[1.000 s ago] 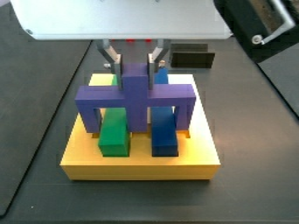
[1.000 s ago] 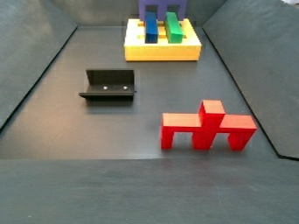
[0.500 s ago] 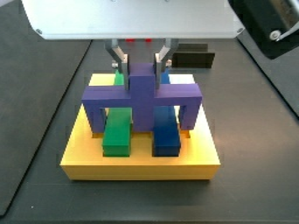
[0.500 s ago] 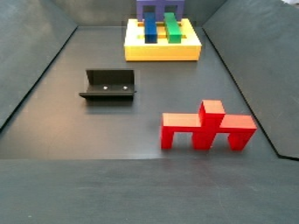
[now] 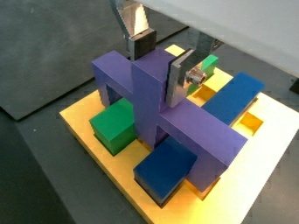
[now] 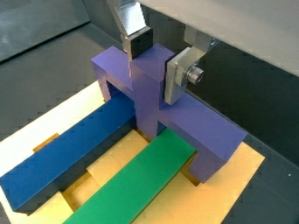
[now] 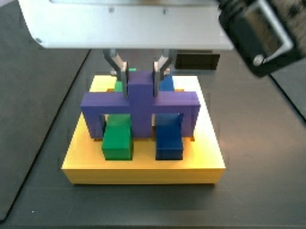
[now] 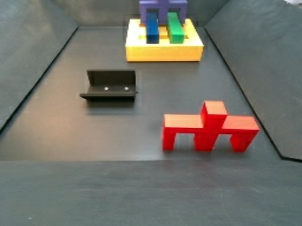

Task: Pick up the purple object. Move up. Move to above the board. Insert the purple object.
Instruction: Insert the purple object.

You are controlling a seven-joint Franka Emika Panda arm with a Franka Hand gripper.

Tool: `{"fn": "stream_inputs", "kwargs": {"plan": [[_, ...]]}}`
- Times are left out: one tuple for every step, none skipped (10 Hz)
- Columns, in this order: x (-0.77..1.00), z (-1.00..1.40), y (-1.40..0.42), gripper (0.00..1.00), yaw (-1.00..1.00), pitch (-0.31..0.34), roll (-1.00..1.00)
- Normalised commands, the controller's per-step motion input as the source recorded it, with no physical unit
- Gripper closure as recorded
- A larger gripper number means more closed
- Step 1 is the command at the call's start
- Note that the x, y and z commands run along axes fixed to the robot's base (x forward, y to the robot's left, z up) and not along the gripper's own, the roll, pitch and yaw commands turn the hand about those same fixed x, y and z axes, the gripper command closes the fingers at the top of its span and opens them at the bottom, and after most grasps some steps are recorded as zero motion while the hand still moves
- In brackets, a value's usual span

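Note:
The purple object [image 7: 141, 100] stands across the yellow board [image 7: 143, 170], its legs straddling the green bar [image 7: 116, 139] and the blue bar [image 7: 170, 139]. My gripper [image 7: 141, 72] is directly above it, shut on its central stem. In both wrist views the stem [image 5: 149, 79] [image 6: 135, 74] sits between the silver fingers [image 5: 184, 77] [image 6: 179, 77], with the gripper [image 5: 162, 66] [image 6: 158, 63] low over the board [image 5: 87, 122] [image 6: 52, 122]. The far side view shows the purple object [image 8: 154, 9] on the board [image 8: 165, 51]; the gripper is cut off there.
A red legged piece [image 8: 210, 130] stands on the dark floor, well away from the board. The dark fixture [image 8: 109, 86] stands between them and shows behind the board in a side view [image 7: 201, 61]. Sloping dark walls edge the floor.
The gripper and the purple object have come down a little onto the board, still over the two bars. The red piece and the fixture have not moved.

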Motion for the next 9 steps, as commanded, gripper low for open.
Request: {"fn": "stream_inputs", "kwargs": {"plan": [[0.08,-0.27,-0.03,1.0,-0.08,0.001,0.17],[0.15,-0.27,-0.02,1.0,-0.03,0.001,0.17],[0.1,-0.25,-0.01,1.0,0.0,0.014,0.19],[0.04,-0.27,-0.09,1.0,0.0,0.006,0.18],[0.04,-0.29,-0.21,1.0,0.0,0.0,0.08],[0.07,-0.34,-0.21,1.0,0.0,0.0,0.0],[0.14,-0.38,-0.14,1.0,0.0,0.0,0.02],[0.13,-0.4,0.0,1.0,-0.01,0.0,0.05],[0.29,-0.32,0.0,1.0,-0.05,0.0,0.04]]}}
